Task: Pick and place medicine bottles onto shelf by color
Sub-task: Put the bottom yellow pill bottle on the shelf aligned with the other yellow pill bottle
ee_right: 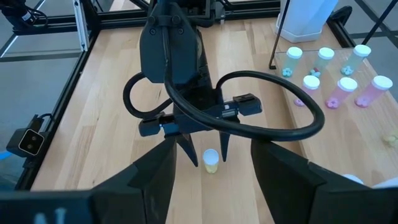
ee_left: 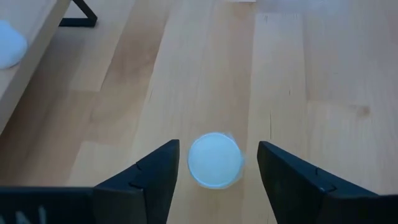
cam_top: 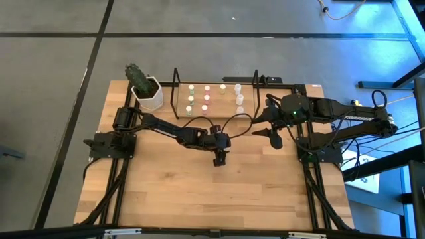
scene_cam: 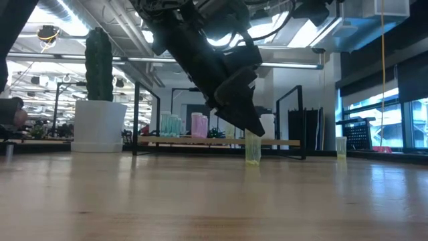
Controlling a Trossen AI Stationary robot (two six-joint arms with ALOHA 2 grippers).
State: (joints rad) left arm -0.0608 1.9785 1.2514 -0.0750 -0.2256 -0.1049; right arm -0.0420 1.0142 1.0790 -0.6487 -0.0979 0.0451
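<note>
1. wooden floor of the shelf (cam_top: 199, 114) already carries most of the medicine bottles (cam_top: 206, 97) — green ones towards the cactus pot (cam_top: 147, 91) end, pink next, then pale ones by the far upright, sorted in short rows.
2. one yellow bottle (ee_right: 211, 161) stands loose on the table (cam_top: 199, 192) in front of the shelf; in the low view a second small yellowish one (scene_cam: 341, 146) shows off to the side, so at least two seem left to place.
3. left gripper (ee_left: 216, 168) is low over the yellow bottle with its fingers spread wide on either side, not touching it — the grasp is not yet made.
4. right gripper (ee_right: 211, 180) hovers just in front of the shelf's far end, fingers parted and carrying nothing, pointed at the left arm's work.
5. the loose bottle is hidden under the left gripper in the high view, and the exact bottle count on the shelf is hard to make out, perhaps nine or ten.
</note>
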